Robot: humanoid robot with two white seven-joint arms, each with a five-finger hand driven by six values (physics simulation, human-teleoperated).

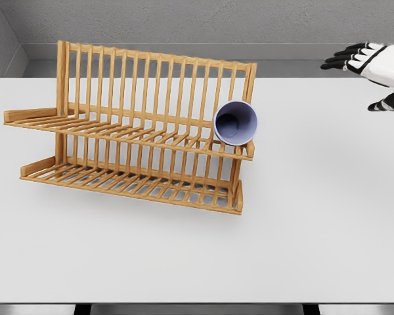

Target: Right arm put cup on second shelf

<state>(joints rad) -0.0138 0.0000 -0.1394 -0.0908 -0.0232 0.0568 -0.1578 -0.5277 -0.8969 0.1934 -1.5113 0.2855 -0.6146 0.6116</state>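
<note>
White tabletop (pixel 315 249) carries a two-tier slatted wooden dish rack (pixel 138 131). On its upper shelf a lilac plastic cup (pixel 236 123) stands roughly upright, mouth up; it looks light, rigid and slippery, best gripped around its wall. Farther right, the right hand (pixel 373 69) hovers, fingers spread, empty.
</note>
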